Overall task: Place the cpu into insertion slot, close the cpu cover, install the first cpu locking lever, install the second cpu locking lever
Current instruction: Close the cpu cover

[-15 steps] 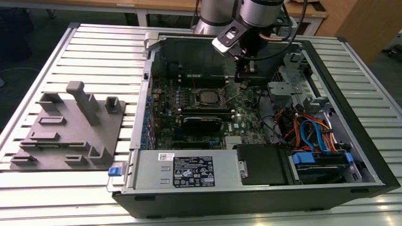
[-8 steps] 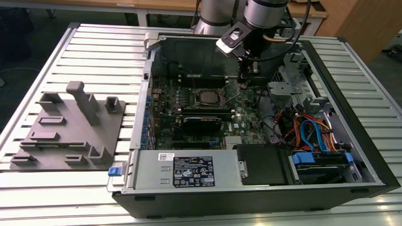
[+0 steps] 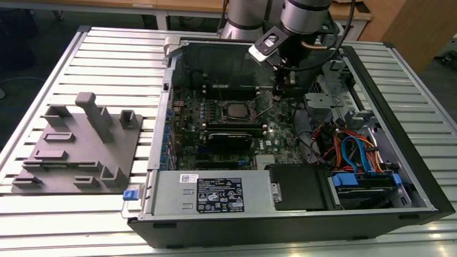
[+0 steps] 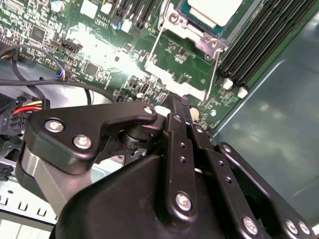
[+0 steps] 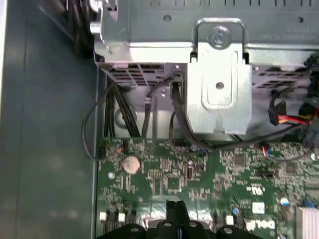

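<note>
**Lever step, as judged.** Set the joined tips on the free end of the locking lever (image 4: 214, 74). Press it flat and hook it beside the insertion slot (image 3: 226, 110), avoiding the memory slots (image 4: 254, 55).

**Gripper** (image 4: 178, 104). The fingers (image 5: 171, 211) are pressed together and empty, just beside the slot; contact with the lever is indeterminate.

**Beyond the gripper.** The cpu (image 4: 214, 9) sits in the slot, framed by the cpu cover (image 4: 197, 31).

Robotics lab workshop: an opened computer tower (image 3: 286, 231) lies on a slatted aluminium table (image 3: 107, 48), a grey fixture plate (image 3: 123, 145) at nine o'clock, wooden workbenches (image 3: 192, 5) at twelve.
</note>
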Action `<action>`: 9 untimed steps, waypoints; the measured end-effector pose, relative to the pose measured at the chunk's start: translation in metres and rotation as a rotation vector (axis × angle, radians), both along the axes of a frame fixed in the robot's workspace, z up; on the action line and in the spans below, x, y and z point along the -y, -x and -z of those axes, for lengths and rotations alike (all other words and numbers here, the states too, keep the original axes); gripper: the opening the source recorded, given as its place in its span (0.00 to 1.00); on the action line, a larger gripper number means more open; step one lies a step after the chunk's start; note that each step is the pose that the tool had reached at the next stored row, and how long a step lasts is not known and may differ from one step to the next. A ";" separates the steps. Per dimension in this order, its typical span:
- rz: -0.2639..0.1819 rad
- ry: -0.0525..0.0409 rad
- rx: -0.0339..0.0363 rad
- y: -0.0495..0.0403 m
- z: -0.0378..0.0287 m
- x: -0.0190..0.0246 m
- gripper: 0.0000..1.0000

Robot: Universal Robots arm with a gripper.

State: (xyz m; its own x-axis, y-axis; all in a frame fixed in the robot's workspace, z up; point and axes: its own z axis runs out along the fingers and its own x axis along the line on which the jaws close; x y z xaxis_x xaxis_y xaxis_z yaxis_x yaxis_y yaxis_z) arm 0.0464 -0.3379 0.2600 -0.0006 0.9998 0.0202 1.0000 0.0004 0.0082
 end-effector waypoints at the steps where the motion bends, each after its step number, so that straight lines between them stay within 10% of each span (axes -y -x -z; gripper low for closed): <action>1: 0.001 0.0001 0.0000 -0.0014 0.0008 0.0000 0.10; 9: 0.005 0.0001 -0.0009 -0.0062 0.0109 0.0000 0.10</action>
State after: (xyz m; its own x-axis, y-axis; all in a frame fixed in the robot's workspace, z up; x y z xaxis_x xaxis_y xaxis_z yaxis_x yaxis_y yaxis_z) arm 0.0527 -0.3379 0.2492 0.0045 0.9998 0.0201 1.0000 -0.0046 0.0073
